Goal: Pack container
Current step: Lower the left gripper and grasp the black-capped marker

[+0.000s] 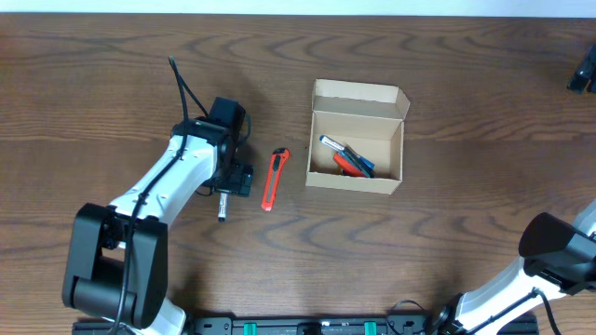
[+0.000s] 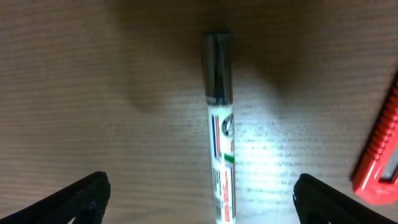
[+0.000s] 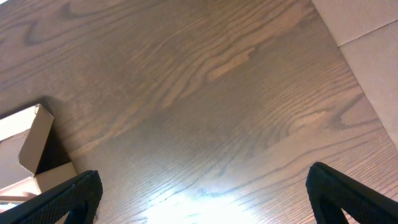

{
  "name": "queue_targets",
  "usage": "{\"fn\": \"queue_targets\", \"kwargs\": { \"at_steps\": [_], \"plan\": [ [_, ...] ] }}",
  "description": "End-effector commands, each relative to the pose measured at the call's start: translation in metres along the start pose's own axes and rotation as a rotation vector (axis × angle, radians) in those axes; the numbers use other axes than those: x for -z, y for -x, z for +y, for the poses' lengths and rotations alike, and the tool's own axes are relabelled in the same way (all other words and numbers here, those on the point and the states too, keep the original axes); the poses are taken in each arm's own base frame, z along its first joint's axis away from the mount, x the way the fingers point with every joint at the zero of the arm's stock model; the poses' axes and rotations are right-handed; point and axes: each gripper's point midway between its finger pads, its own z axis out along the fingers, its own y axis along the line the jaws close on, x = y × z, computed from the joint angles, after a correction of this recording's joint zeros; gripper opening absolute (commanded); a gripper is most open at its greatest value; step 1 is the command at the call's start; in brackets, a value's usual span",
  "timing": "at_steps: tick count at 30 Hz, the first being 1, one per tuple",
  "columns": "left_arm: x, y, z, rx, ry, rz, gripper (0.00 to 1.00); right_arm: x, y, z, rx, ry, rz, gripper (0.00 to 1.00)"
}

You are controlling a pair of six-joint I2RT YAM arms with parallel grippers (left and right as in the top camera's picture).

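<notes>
A white marker [image 2: 221, 155] with a dark cap [image 2: 217, 65] lies on the wood-grain table [image 2: 93, 93], pointing away from the camera. The left gripper [image 2: 202, 200] hangs over it, its black fingers [image 2: 78, 199] spread wide on either side of the barrel. A red utility knife [image 2: 379, 162] lies at the right edge.

Overhead view: even light, sharp, soft shadows on the table [image 1: 466, 233]. Wrist views: left dim, blurred, right clear, sharp; both with bright glare low in frame.

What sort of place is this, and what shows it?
Probably a robotics lab bench: a left arm and right arm at a wooden table, with a cardboard container, red utility knife and marker laid out.
</notes>
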Motion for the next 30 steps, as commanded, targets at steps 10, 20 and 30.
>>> {"fn": "queue_targets", "kwargs": {
  "at_steps": [10,20,30],
  "plan": [
    [-0.007,0.013,-0.008,0.051,-0.046,-0.046,0.95,0.014,0.002,-0.002,-0.018,0.0,-0.036,0.99],
    [-0.034,-0.004,-0.01,0.042,-0.038,0.04,0.95,0.014,0.002,-0.002,-0.017,0.0,-0.037,0.99],
    [-0.042,-0.005,-0.012,0.041,-0.045,0.057,0.95,0.014,0.002,-0.002,-0.017,0.0,-0.037,0.99]
  ]
}}
